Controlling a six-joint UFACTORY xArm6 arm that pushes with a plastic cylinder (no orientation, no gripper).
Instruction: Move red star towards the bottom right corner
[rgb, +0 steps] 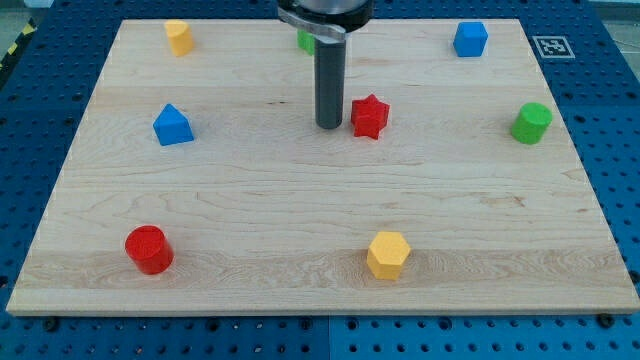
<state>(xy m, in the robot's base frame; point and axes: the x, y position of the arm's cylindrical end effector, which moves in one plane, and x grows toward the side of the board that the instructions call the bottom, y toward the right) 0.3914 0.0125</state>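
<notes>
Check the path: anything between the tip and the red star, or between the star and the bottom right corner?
Nothing visible. My tip sits just to the view's left of the red star. The yellow hexagon block lies left of the diagonal to the corner.

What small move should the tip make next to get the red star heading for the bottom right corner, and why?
Probably shift my tip slightly toward the view's top, then push right and down. It sits just left of the red star, level with it, so a straight push would likely send the star right rather than diagonally. The path toward that corner looks free; the yellow hexagon lies left of it.
</notes>
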